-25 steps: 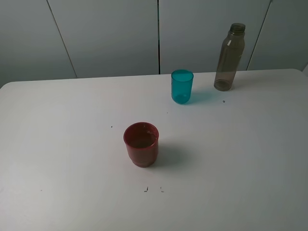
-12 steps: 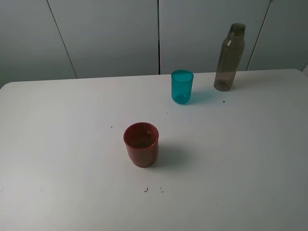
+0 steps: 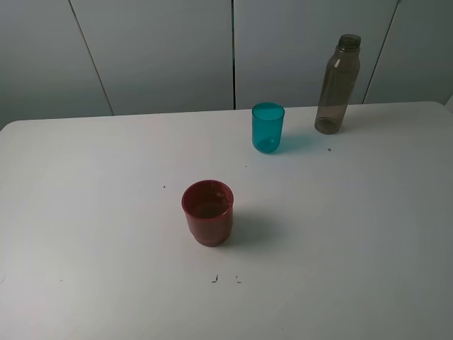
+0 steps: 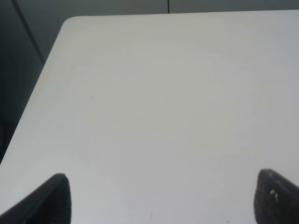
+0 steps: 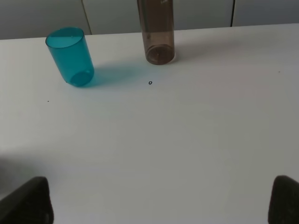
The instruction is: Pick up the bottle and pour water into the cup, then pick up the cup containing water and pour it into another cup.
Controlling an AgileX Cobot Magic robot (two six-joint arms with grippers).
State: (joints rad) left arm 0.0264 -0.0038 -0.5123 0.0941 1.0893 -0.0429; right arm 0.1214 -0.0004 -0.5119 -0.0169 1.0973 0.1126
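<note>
The smoky grey-brown bottle (image 3: 337,85) stands upright at the back right of the white table (image 3: 85,212). The teal-blue cup (image 3: 267,127) stands upright just left of it. The dark red cup (image 3: 207,212) stands upright near the table's middle. The right wrist view shows the bottle's lower part (image 5: 158,37) and the teal cup (image 5: 71,56) well ahead of my right gripper (image 5: 156,205), which is open and empty. My left gripper (image 4: 166,205) is open and empty over bare table. Neither gripper shows in the exterior view.
Grey wall panels (image 3: 156,49) run behind the table's back edge. The left wrist view shows the table's rounded corner (image 4: 67,23) and a dark drop beside it. A few small dark specks (image 3: 214,278) mark the tabletop.
</note>
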